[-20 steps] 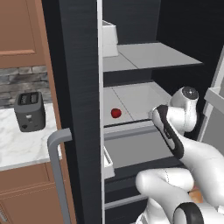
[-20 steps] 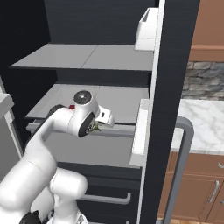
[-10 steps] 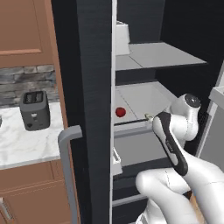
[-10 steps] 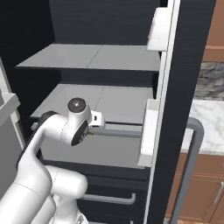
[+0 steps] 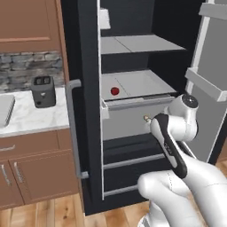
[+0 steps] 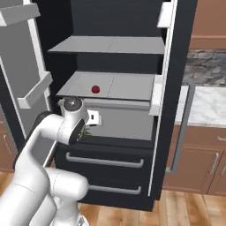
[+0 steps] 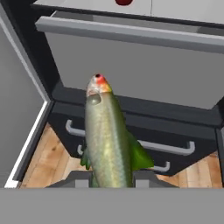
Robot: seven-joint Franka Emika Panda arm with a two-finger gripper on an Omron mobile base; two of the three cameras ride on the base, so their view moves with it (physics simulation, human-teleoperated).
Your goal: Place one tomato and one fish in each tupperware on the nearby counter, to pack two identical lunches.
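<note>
My gripper (image 7: 113,178) is shut on a yellowish green fish (image 7: 107,140), which points away from the hand toward the grey fridge drawer front (image 7: 131,70). In the left base view the gripper (image 5: 150,119) hangs in front of that drawer, with the fish's tip (image 5: 146,118) poking out. One red tomato (image 5: 115,91) (image 6: 95,89) lies on the grey fridge shelf above the drawer. The marble counter (image 5: 31,117) is left of the fridge, and a pale tupperware (image 5: 4,110) sits on it, cut off by the frame edge.
The fridge's open doors stand on both sides: one with a grey handle (image 5: 73,128) between me and the counter, the other with shelf bins (image 5: 208,88) to the right. A black toaster (image 5: 43,91) stands on the counter. Dark freezer drawers (image 6: 106,161) lie below.
The whole picture has shifted, so the base has moved: more of the fridge, floor and counter shows now. The fish stays held in the shut gripper.
</note>
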